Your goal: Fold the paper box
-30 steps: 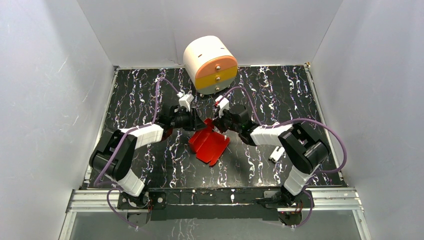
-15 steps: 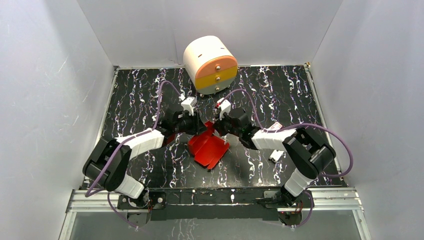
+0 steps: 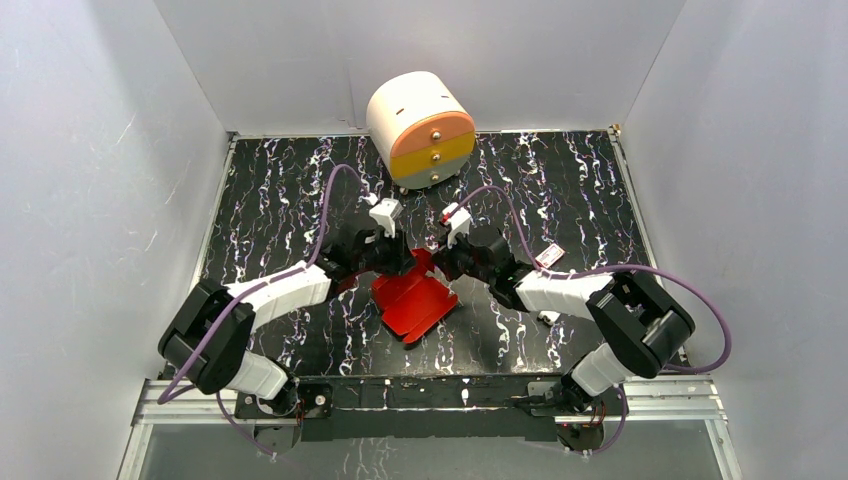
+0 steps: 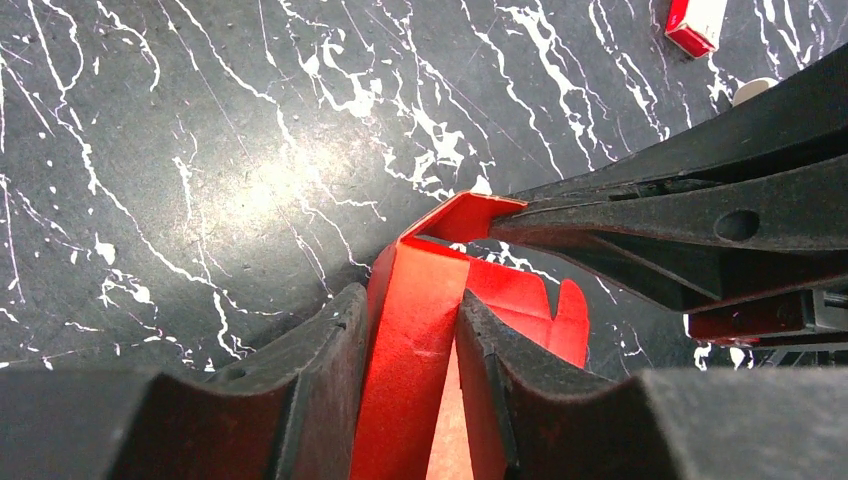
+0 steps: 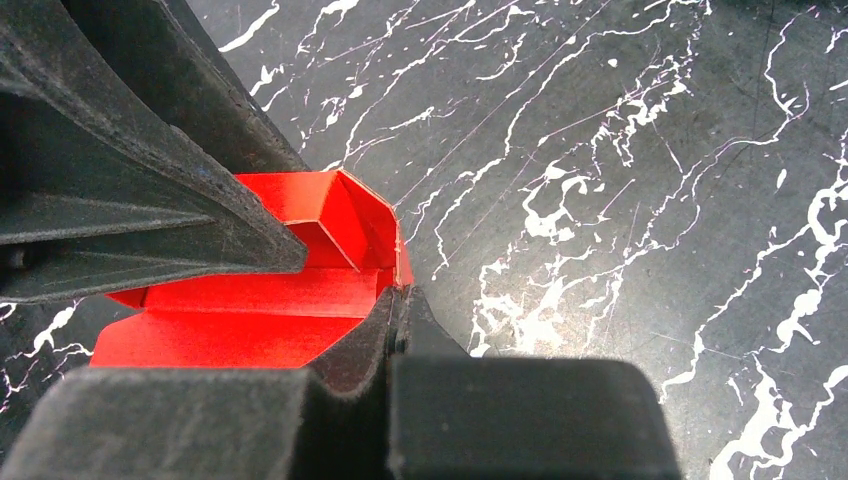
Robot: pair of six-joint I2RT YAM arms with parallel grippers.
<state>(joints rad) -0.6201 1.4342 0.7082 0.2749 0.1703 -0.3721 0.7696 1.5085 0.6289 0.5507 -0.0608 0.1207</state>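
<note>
Paper box (image 3: pixel 415 300): lies partly folded near the middle of the black, white-veined table (image 3: pixel 280 200), a little toward 6 o'clock in the top view. Shows bright red card, with walls raised at the 12 o'clock end and a flat panel spreading toward 6.

Round drawer unit (image 3: pixel 420 130), white with orange and yellow fronts: stands at the table's 12 o'clock edge, well apart from the red card.

Left gripper (image 3: pixel 398 262): reaches in from about 9 o'clock. In its own wrist view (image 4: pixel 405 305), clamps a raised red fold, one finger pressed against each face, with card across the whole gap.

Right gripper (image 3: pixel 438 264): comes in from about 3 o'clock, just beside the left one at the 12 o'clock end of the card. Closed tight on a corner flap. In the left wrist view (image 4: pixel 510 215), takes the flap's tip between shut fingers. In the right wrist view (image 5: pixel 400 300), nips the card's edge at the fingertips, with the rest of the red sheet (image 5: pixel 250 310) spreading toward 9 o'clock.

Small red-and-white packet (image 3: pixel 549 257): lies at 3 o'clock of the card, apart from it, close to the right arm.
</note>
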